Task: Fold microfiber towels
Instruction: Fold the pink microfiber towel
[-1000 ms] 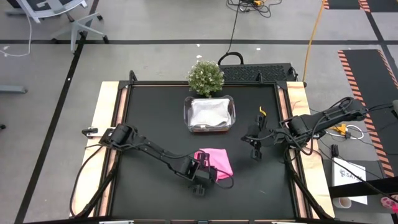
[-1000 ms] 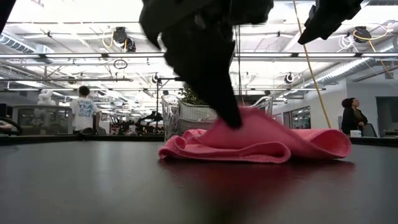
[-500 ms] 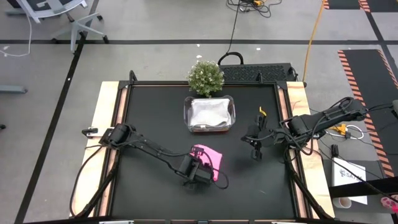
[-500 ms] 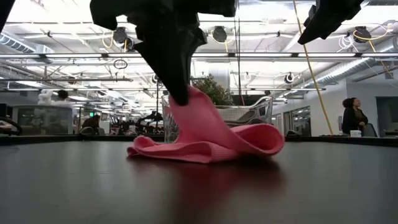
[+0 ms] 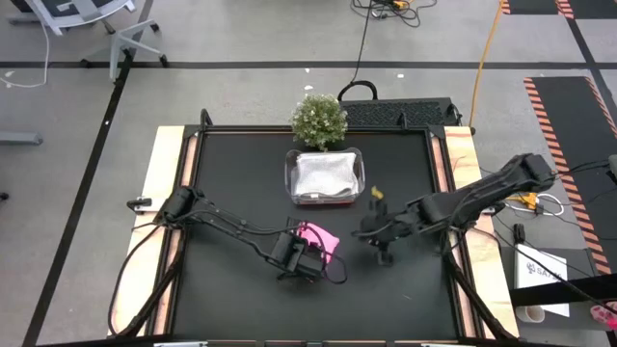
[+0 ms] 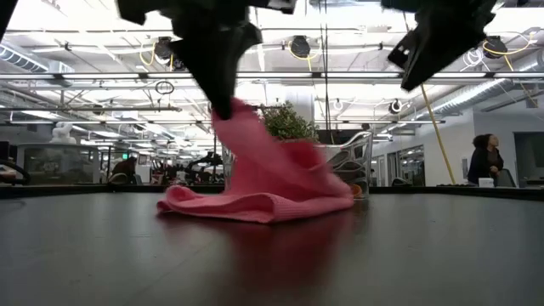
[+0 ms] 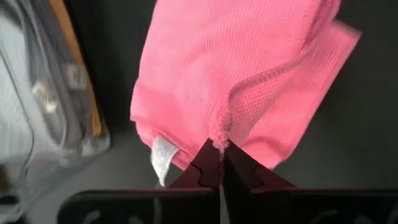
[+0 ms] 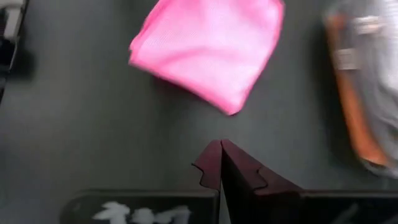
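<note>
Pink towel dragged further left; right gripper moved in.

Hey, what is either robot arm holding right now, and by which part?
The left gripper pinches the pink towel by its edge; the right gripper holds nothing.

A grey tiled floor surrounds the black tabletop, with an office chair at one corner and hazard-striped mats alongside. Across the hall, bright ceiling lights run over pipes, and a person stands far off.
</note>
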`<action>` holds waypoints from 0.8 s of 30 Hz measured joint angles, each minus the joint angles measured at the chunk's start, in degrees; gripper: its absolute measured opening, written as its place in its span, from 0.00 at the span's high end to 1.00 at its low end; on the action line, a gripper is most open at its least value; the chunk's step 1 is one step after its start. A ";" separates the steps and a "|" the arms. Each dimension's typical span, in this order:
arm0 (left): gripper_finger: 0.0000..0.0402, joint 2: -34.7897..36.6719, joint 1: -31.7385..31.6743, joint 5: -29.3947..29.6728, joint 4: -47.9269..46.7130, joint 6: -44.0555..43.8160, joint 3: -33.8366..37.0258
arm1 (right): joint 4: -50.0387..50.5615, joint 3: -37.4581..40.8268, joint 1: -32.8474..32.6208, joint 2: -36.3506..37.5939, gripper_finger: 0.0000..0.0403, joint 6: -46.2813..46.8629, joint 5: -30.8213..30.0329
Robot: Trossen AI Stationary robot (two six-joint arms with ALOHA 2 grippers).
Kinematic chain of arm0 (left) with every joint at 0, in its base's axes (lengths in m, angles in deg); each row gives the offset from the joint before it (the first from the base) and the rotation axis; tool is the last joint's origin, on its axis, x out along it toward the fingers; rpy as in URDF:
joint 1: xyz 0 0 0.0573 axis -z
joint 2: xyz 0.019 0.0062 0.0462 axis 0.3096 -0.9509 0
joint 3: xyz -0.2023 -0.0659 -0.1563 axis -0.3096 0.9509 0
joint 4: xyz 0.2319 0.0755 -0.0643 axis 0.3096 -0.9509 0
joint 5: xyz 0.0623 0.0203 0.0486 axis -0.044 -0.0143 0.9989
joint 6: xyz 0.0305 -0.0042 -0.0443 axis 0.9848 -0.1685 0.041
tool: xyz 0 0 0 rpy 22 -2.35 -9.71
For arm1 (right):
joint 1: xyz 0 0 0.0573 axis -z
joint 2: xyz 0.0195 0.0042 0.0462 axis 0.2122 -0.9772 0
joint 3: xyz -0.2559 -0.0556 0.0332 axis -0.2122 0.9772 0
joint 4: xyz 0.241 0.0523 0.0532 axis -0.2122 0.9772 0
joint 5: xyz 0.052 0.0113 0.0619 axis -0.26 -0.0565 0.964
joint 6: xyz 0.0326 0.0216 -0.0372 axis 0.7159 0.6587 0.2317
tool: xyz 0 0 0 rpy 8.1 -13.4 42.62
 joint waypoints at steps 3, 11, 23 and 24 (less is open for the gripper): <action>1.00 0.01 0.07 0.16 -4.82 0.03 0.02 | -3.18 0.02 0.09 -4.31 1.00 -1.09 2.06; 1.00 0.14 0.74 -1.78 -6.45 4.70 1.71 | -6.67 0.02 0.11 -4.19 1.00 -0.49 1.93; 0.90 0.01 0.95 -9.45 -2.35 -1.09 9.72 | -5.68 0.02 0.62 0.66 1.00 -0.49 -1.91; 0.87 0.01 0.83 -9.48 -2.05 -1.59 9.79 | -5.57 0.02 0.73 0.76 1.00 -0.49 -2.56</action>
